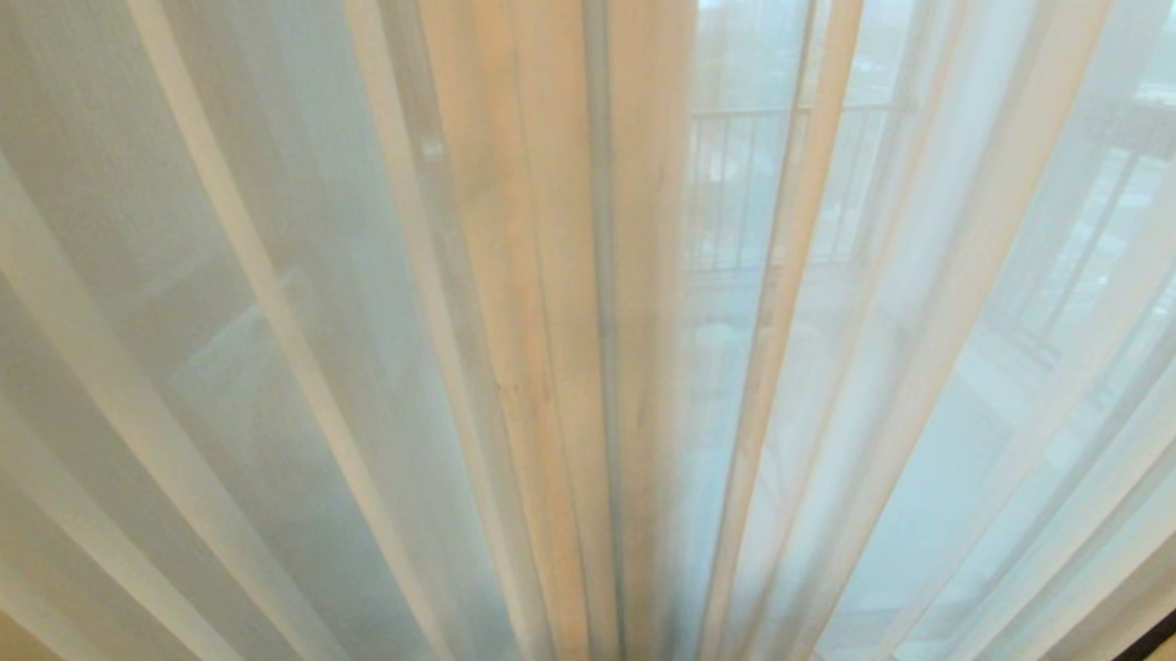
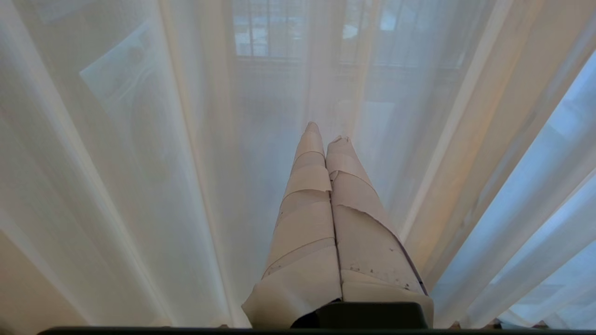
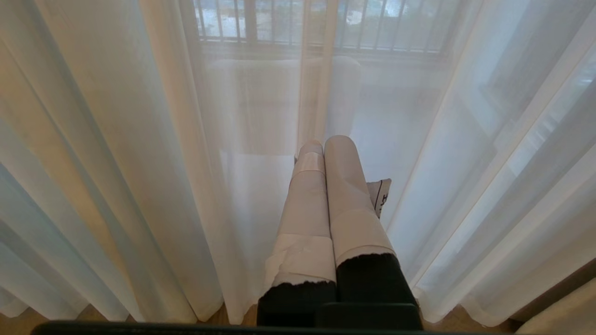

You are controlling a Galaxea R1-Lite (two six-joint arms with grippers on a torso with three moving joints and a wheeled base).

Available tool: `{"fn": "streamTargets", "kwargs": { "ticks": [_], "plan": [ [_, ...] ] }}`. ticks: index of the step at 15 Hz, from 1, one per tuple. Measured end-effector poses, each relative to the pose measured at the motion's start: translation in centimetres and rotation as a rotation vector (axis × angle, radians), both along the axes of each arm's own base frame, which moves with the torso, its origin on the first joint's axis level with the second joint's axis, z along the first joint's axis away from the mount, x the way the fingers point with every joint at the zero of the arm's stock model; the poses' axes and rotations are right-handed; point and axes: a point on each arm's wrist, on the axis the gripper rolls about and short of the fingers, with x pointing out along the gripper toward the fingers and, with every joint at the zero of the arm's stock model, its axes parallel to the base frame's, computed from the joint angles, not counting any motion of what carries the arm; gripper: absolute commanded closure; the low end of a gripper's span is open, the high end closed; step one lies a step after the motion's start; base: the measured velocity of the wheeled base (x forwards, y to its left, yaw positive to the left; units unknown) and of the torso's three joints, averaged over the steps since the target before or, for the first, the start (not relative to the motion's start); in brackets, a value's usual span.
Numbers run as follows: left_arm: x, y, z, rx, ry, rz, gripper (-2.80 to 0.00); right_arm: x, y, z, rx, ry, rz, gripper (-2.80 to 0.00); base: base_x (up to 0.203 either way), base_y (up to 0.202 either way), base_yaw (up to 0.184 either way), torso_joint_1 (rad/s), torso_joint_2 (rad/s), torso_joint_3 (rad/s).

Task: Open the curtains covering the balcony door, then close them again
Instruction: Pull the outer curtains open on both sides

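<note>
1. The curtains (image 1: 374, 358) hung drawn across the whole head view, cream sheer fabric in long vertical pleats, with the two panels meeting at a denser, warmer-toned seam near the middle.
2. The balcony door itself lay hidden behind the fabric; only a dark railing (image 1: 749, 188) and a pale blur of outdoors showed through the sheer cloth.
3. The left hand (image 2: 326, 132) pointed at the curtains with its tape-wrapped fingers pressed together, holding nothing. Whether its tips touched the fabric could not be told.
4. The right hand (image 3: 326, 142) was likewise aimed at the curtains, fingers together and empty, with the curtain hem and a strip of wooden floor (image 3: 223, 321) visible below it.
5. Neither arm appeared in the head view.
6. Judged from this, no fold was gripped and no gap stood open. The curtains lay fully closed, which fits either the very start or the finished task; the pictures alone did not settle which.
</note>
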Motion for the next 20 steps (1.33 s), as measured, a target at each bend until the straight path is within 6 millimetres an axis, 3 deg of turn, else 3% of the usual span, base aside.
{"fn": "streamTargets", "kwargs": {
  "ticks": [20],
  "plan": [
    [0.00, 0.00, -0.01, 0.002, 0.001, 0.000, 0.00, 0.00, 0.00, 0.00, 0.000, 0.000, -0.001, 0.00, 0.000, 0.000, 0.000, 0.000, 0.00, 0.000]
  ]
}}
